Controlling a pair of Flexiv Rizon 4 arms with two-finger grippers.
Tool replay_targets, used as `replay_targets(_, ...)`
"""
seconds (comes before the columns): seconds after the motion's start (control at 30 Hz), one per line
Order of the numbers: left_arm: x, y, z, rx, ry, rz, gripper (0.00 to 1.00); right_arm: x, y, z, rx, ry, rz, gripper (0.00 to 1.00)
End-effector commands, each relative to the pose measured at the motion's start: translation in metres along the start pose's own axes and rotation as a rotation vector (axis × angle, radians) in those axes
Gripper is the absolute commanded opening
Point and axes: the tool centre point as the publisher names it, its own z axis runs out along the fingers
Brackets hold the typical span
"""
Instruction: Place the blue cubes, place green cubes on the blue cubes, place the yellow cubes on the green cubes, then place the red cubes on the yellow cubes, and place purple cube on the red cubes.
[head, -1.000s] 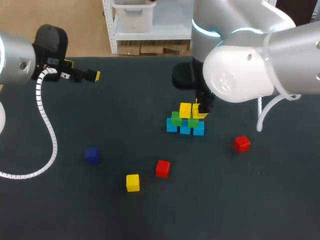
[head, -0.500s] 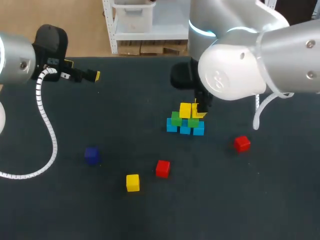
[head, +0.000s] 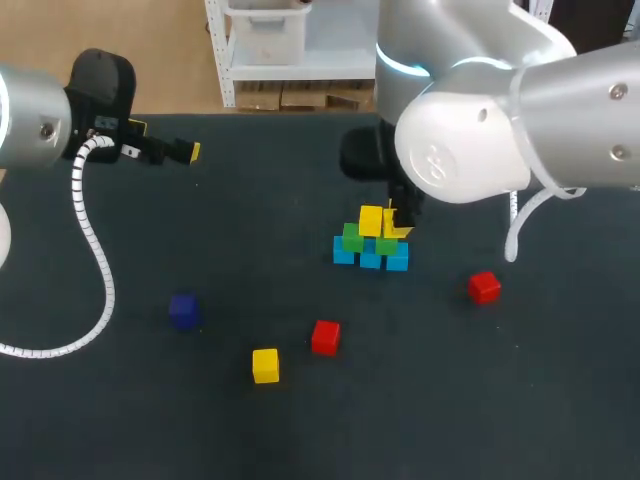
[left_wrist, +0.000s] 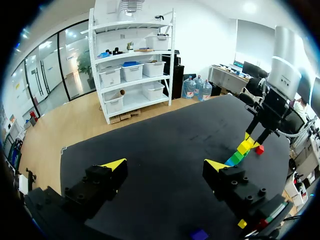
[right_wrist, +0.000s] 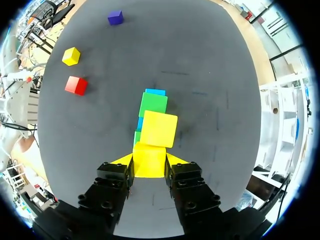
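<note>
The right end effector was closed on a yellow cube, one yellow-tipped finger against each side. It held this cube at the pile near the middle of the counter, just at 3 o'clock of the placed yellow cube. That cube sat on two green cubes, which rested on a row of blue cubes. Whether the held cube touched the green layer beneath could not be told.

From the pile, one red cube lay toward 4 o'clock and a second red cube toward 7 o'clock. A loose yellow cube lay just beyond that. The purple cube lay well apart at 8 o'clock.

The left end effector hung far off at 10 o'clock, its fingers spread wide with nothing between them.
</note>
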Motion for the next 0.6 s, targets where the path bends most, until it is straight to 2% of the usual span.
replay_targets(0.03, 0.0009, 0.0026, -0.0003, 0.012, -0.004, 0.002, 1.00, -0.0012, -0.0003, -0.0002, 0.002, -0.002, 0.000, 0.11)
replay_targets(0.2, 0.0009, 0.0026, -0.0003, 0.012, -0.004, 0.002, 1.00, -0.0020, -0.0002, -0.0006, 0.005, -0.003, -0.003, 0.13)
replay_targets(0.33, 0.0009, 0.0026, -0.0003, 0.012, -0.004, 0.002, 1.00, -0.0022, 0.0015, -0.0005, 0.007, -0.003, -0.009, 0.21)
replay_targets(0.43, 0.0009, 0.0026, -0.0003, 0.012, -0.004, 0.002, 1.00, -0.0018, 0.0025, -0.0003, 0.018, -0.001, -0.019, 0.41)
replay_targets(0.53, 0.0009, 0.0026, -0.0003, 0.012, -0.004, 0.002, 1.00, -0.0014, 0.0029, -0.0003, 0.023, 0.001, -0.020, 0.47)
replay_targets(0.57, 0.0009, 0.0026, -0.0003, 0.012, -0.004, 0.002, 1.00, -0.0012, 0.0031, -0.0003, 0.023, 0.001, -0.021, 0.62)
replay_targets(0.6, 0.0009, 0.0026, -0.0003, 0.012, -0.004, 0.002, 1.00, -0.0012, 0.0032, -0.0004, 0.024, 0.002, -0.020, 0.84)
